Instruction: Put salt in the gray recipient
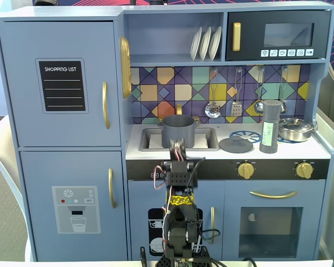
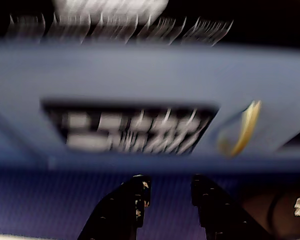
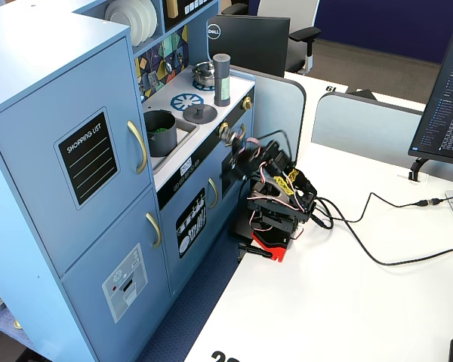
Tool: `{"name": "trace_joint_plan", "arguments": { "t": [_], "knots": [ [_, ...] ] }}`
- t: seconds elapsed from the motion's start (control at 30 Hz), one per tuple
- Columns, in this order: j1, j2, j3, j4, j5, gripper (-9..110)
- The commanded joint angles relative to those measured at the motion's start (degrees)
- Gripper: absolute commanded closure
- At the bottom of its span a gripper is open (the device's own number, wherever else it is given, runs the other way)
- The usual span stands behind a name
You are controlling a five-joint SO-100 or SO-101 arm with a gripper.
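The salt is a tall grey cylinder shaker (image 1: pixel 270 127) standing upright on the toy kitchen's stove top, right of the sink; it also shows in the side fixed view (image 3: pixel 222 79). The grey pot (image 1: pixel 178 129) sits in the sink, with something green inside it in the side view (image 3: pixel 160 132). My gripper (image 2: pixel 167 182) is open and empty, its jaws apart, facing the blue cabinet front. In the front fixed view (image 1: pixel 177 147) (image 3: pixel 231 164) it hangs in front of the counter edge, below the pot and well left of the salt.
A grey lid (image 1: pixel 236 144) lies on the counter between sink and salt. A metal pan (image 1: pixel 295 129) sits on the back right burner. Gold knobs (image 1: pixel 245 169) and door handles (image 3: pixel 213 192) stick out of the cabinet front. Cables (image 3: pixel 377 256) trail over the white table.
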Motion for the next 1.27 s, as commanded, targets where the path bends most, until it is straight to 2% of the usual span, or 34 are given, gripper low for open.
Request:
{"name": "trace_joint_plan", "arguments": {
  "t": [0.0, 0.13, 0.23, 0.33, 0.47, 1.23],
  "knots": [
    [-3.4, 2.0, 13.2, -5.8, 2.9, 101],
    [-6.5, 1.9, 23.2, -12.7, 5.7, 101],
    [-5.9, 1.9, 28.7, -16.0, 2.6, 101],
    [-9.0, 2.0, 28.8, -13.6, 6.0, 101],
    [-8.1, 2.0, 28.8, -9.6, 1.0, 100],
    [-9.1, 2.0, 28.8, -9.6, 2.1, 97]
  ]
}}
